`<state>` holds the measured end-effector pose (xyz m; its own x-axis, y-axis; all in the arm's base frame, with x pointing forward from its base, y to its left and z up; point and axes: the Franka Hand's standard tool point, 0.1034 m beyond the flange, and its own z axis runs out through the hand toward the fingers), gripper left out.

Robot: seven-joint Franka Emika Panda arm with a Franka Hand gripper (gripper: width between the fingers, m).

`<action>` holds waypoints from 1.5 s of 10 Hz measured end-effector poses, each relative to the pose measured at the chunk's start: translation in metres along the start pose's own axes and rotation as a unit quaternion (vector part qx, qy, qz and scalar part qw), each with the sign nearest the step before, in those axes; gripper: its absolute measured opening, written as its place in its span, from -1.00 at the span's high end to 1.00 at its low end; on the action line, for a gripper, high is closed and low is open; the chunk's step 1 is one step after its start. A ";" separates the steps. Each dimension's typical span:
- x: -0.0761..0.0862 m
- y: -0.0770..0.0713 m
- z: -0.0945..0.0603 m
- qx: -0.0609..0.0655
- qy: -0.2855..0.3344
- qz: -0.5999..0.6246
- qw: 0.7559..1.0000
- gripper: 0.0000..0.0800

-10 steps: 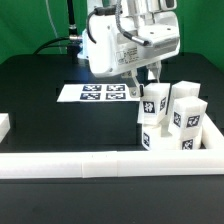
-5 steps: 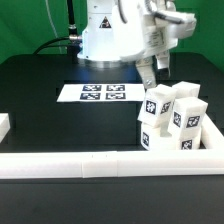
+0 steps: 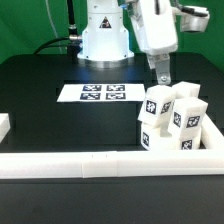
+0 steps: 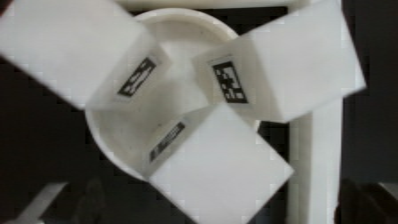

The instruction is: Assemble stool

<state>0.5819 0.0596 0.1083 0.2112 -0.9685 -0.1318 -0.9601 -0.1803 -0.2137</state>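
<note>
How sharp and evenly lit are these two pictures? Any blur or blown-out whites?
Exterior view: even light, the legs crisp with readable tags, though their white faces are nearly blown out; the gripper looks slightly smeared. Wrist view: soft all over, the edges of legs and seat fuzzy, the tags blurred.

The exterior camera stands off the table (image 3: pixel 40 120), slightly raised, facing the arm (image 3: pixel 104 35) at upper centre from middle distance. The wrist camera looks down, very close, onto the legs (image 4: pixel 285 65) and seat (image 4: pixel 187 35). Both views share the legs (image 3: pixel 172 118), lower right in the exterior frame.
</note>
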 end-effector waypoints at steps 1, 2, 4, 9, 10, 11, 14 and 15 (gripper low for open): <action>0.001 -0.002 -0.001 -0.005 0.006 -0.084 0.996 -0.62; -0.006 0.000 0.001 -0.024 -0.004 -0.171 0.985 -0.62; -0.010 -0.002 0.003 -0.041 -0.006 -0.269 0.962 -0.62; 0.000 0.001 0.003 -0.044 -0.011 -0.492 0.869 -0.62; 0.001 0.002 0.004 -0.046 -0.015 -0.529 0.847 -0.62; 0.002 0.003 0.005 -0.056 -0.023 -0.599 0.798 -0.62; 0.004 0.003 0.007 -0.074 -0.029 -0.689 0.720 -0.62; 0.006 0.003 0.007 -0.077 -0.030 -0.714 0.695 -0.62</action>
<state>0.5815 0.0539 0.1000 0.9719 0.2255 0.0674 0.2296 -0.9713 -0.0615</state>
